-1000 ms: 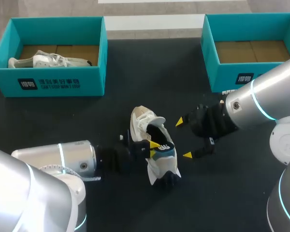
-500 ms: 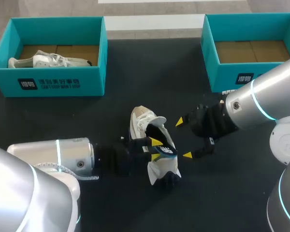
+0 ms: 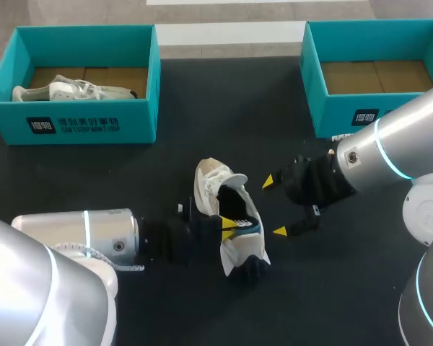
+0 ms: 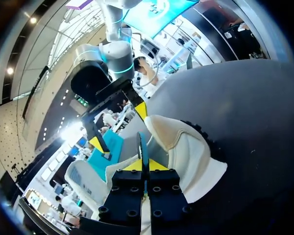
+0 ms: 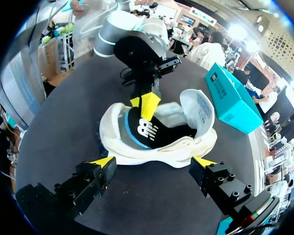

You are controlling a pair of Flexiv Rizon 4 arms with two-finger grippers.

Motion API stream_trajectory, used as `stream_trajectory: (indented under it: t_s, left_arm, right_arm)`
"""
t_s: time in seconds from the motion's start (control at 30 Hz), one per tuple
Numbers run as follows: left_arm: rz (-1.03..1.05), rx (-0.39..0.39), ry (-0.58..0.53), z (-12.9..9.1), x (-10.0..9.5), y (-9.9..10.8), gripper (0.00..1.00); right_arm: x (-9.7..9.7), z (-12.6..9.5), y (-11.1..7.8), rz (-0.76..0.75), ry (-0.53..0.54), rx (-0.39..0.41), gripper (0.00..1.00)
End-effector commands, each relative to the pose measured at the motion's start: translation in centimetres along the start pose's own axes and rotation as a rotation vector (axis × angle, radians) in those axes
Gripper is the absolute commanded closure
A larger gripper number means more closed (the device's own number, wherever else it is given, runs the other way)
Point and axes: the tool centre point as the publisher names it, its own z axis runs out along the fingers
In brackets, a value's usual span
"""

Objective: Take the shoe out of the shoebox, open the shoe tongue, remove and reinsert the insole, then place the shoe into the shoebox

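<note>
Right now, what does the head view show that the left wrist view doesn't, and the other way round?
Only the head view: the left shoebox with a second shoe lying inside it. Only the left wrist view: up close, the left gripper pinching a thin teal-edged part of the shoe from both sides. Both: the shoe out of its box, and the right gripper open beside it, not touching it.

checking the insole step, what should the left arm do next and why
Probably let go of the insole, leaving it in the shoe. The left gripper is shut on the insole's blue-trimmed edge, most of it lies inside the shoe, and the right gripper stands open beside the shoe, not holding it.
</note>
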Motion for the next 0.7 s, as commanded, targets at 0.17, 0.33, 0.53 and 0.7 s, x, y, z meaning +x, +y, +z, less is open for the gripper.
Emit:
stream_trajectory:
  t_s: [0.17, 0.33, 0.53, 0.7]
  left_arm:
    - [-0.004, -0.008, 0.038, 0.5, 0.0, 0.9, 0.90]
    - [-0.001, 0.004, 0.032, -0.1, -0.3, -0.2, 0.59]
    - [0.023, 0.002, 0.010, -1.0, -1.1, -1.0, 0.56]
    - [0.036, 0.011, -0.002, -1.4, -1.8, -1.7, 0.55]
  right_arm:
    - [0.1, 0.0, 0.1, 0.001, -0.002, 0.003, 0.00]
    - [0.1, 0.0, 0.1, 0.001, -0.002, 0.003, 0.00]
    - [0.1, 0.0, 0.1, 0.001, -0.002, 0.003, 0.00]
    - [0.1, 0.0, 0.1, 0.001, -0.002, 0.003, 0.00]
